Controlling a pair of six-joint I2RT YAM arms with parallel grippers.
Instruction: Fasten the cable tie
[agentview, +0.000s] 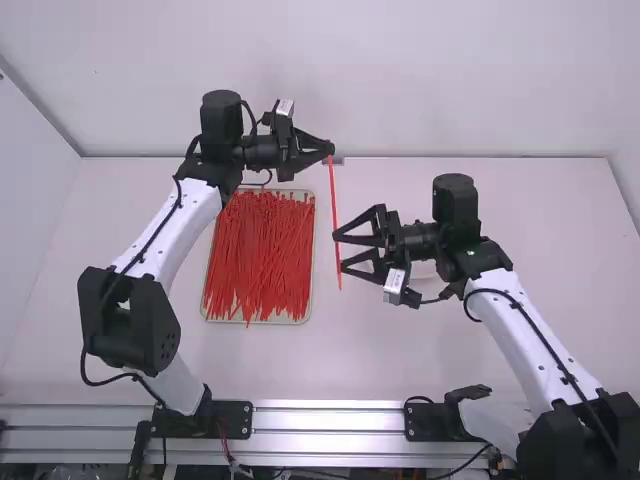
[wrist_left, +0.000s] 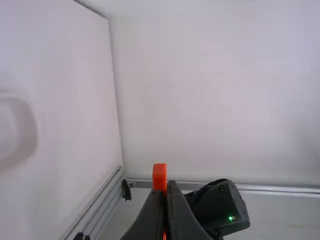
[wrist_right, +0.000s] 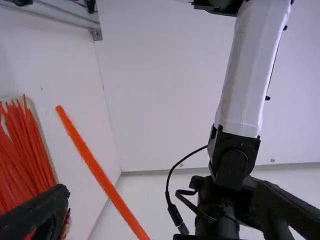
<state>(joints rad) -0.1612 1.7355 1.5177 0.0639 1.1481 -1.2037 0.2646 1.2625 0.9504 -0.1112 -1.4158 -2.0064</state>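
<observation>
Right pincer (agentview: 340, 250) gapes open beside the tail of your red cable tie (agentview: 333, 210), seemingly poised to catch it. At its 9 o'clock, a tray (agentview: 290, 320) holds spare ties (agentview: 260, 250). At 12 o'clock, left pincer (agentview: 328, 155) grips the tie's head, dangling it above the bench (agentview: 500, 180).

From here the thin red plastic cable tie (agentview: 334, 215) looks smooth, with a slight sheen. The heap of red plastic ties (agentview: 260, 255) has the same finish. They lie on a flat beige tray (agentview: 255, 320) that looks matt; I can't tell what it is made of. The black left gripper (agentview: 328, 153) and black right gripper (agentview: 340, 252) look like dull moulded plastic. The white arm links (agentview: 175, 228) are smooth and faintly glossy, the black joints (agentview: 222, 118) flatter. The white table (agentview: 380, 350) is matt and even. The silvery metal rail (agentview: 330, 415) has a satin finish.
</observation>
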